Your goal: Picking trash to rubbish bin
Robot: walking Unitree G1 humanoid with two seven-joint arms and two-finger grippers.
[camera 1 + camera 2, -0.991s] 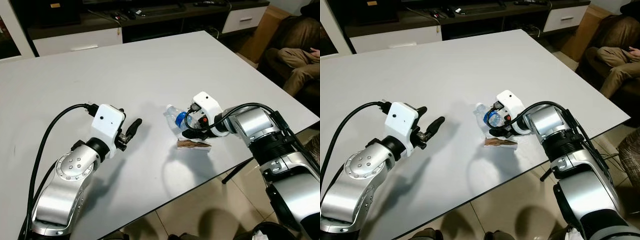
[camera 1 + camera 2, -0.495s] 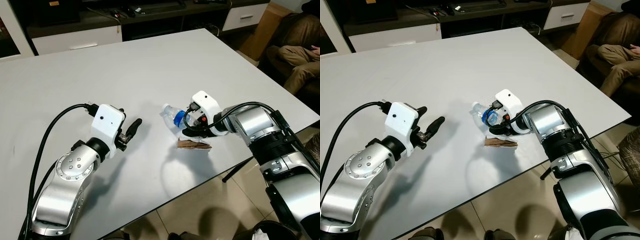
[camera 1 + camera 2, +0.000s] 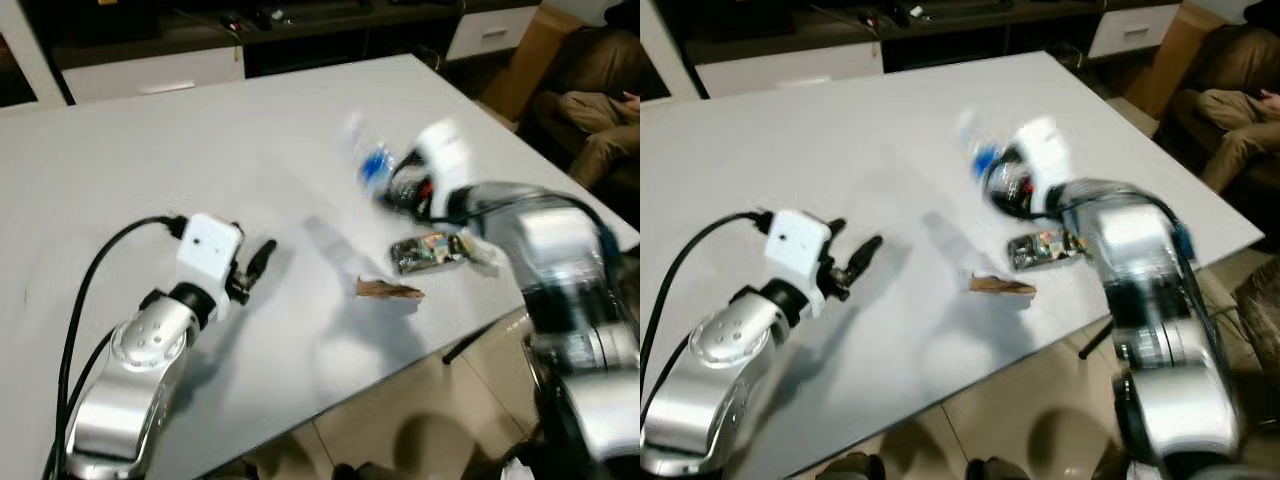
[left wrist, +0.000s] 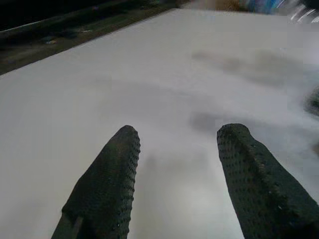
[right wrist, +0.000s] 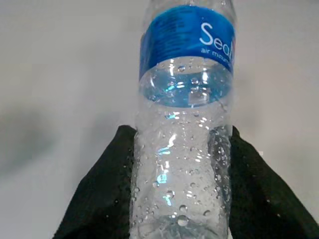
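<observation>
1. Right pincer [image 5: 182, 199]: clamped on a clear plastic bottle [image 5: 183, 124] with a blue label, one black finger [image 5: 99, 194] pressed to each side of the wet, droplet-covered body.
2. Seen from the head: bottle [image 3: 372, 160] lifted clear of the white surface [image 3: 150, 150], blurred, carried above the far right part of it.
3. Right arm [image 3: 545, 240]: bent at the elbow, forearm reaching in from the right edge of the surface, wrist raised; whole arm smeared by motion.
4. Left pincer [image 4: 179, 164]: fingers spread apart with nothing between them, tips well above the bare surface.
5. Left arm [image 3: 150, 340]: folded low over the near left part of the surface, white wrist block up, black cable looping back along it, pincer [image 3: 258, 260] aimed toward the middle.
6. Below the right forearm: a crumpled shiny wrapper [image 3: 430, 250] lying on the surface near the right edge.
7. Just nearer than that: a small brown scrap [image 3: 390, 290] lying flat, apart from both pincers.
8. Beyond the surface: a low dark cabinet with white drawers [image 3: 150, 70].
9. Far right: a seated person's legs [image 3: 600, 120] on a brown sofa, well apart from the arms.
</observation>
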